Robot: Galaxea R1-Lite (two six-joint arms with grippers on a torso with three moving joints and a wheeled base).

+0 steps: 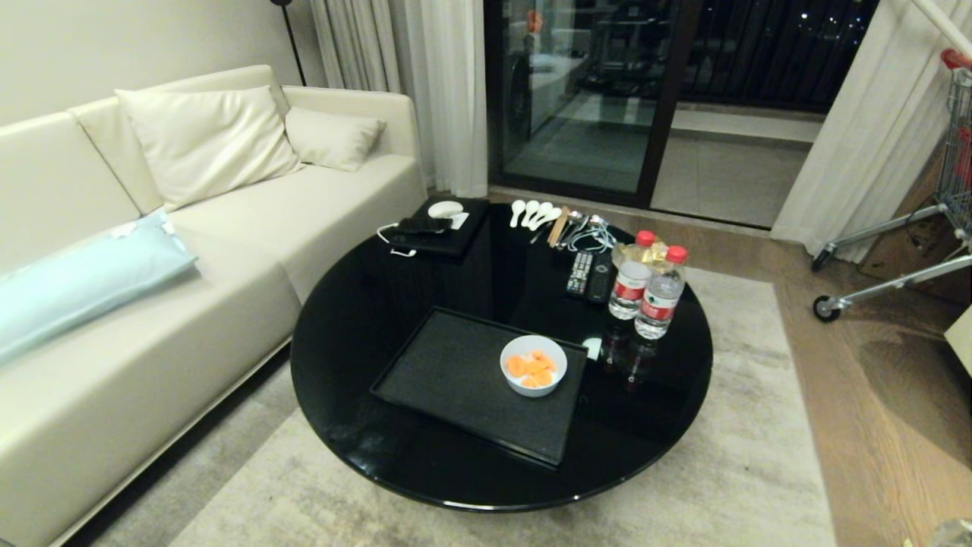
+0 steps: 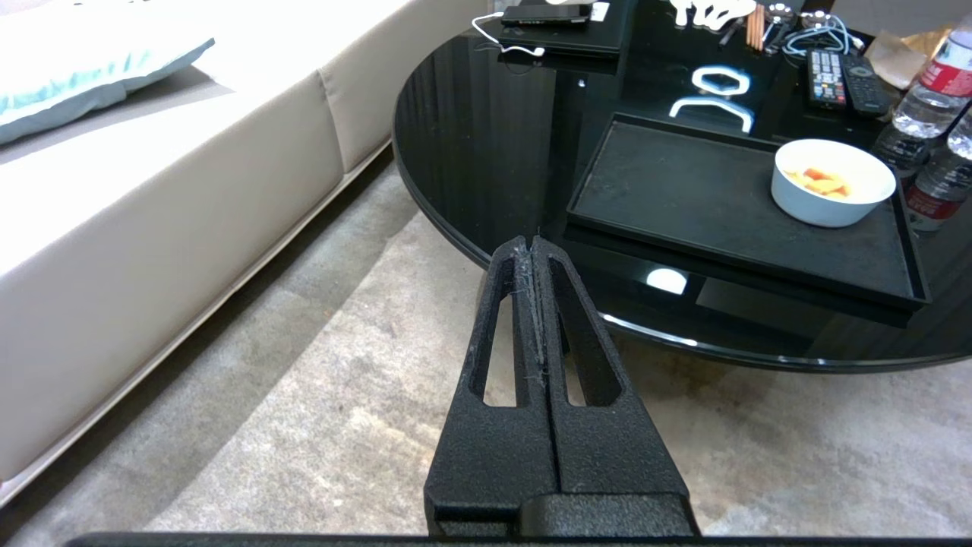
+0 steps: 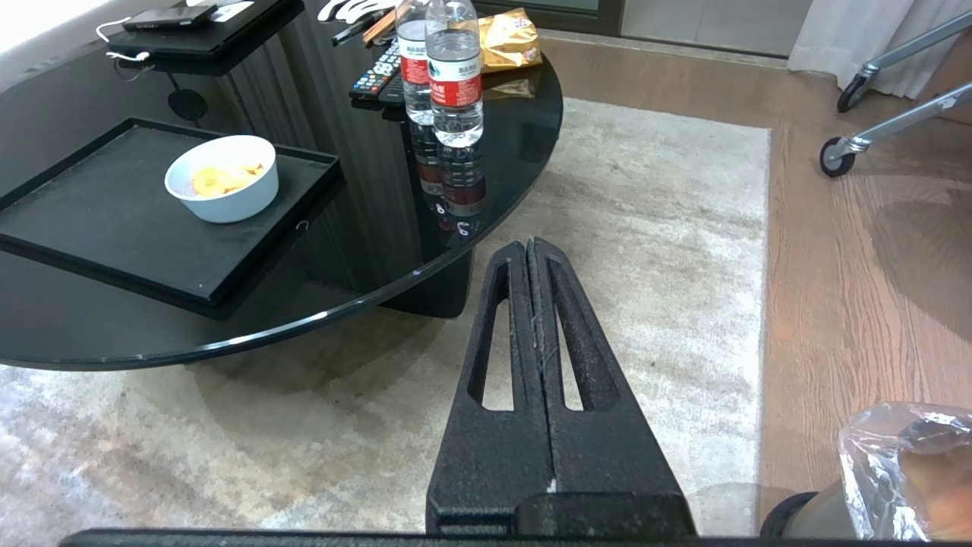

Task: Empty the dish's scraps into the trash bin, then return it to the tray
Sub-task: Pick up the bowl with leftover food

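Observation:
The dish [image 1: 533, 365], a small white bowl, sits on the right part of the black tray [image 1: 448, 372] on a round black table. Orange scraps [image 1: 531, 368] lie inside it. The dish [image 2: 832, 181] and tray [image 2: 706, 197] also show in the left wrist view, and the dish [image 3: 222, 178] and tray [image 3: 114, 220] in the right wrist view. The trash bin [image 3: 896, 471] with its clear liner stands on the floor at the robot's right. My left gripper [image 2: 533, 241] and right gripper [image 3: 528, 243] are both shut, empty, hanging over the rug short of the table's near edge. Neither arm is in the head view.
Two water bottles [image 1: 647, 287], remotes [image 1: 588, 275], white spoons [image 1: 531, 213] and a black box [image 1: 440, 228] with a phone stand at the back of the table [image 1: 364, 448]. A cream sofa [image 1: 190, 251] lies to the left; a metal cart [image 1: 911, 251] stands at the right.

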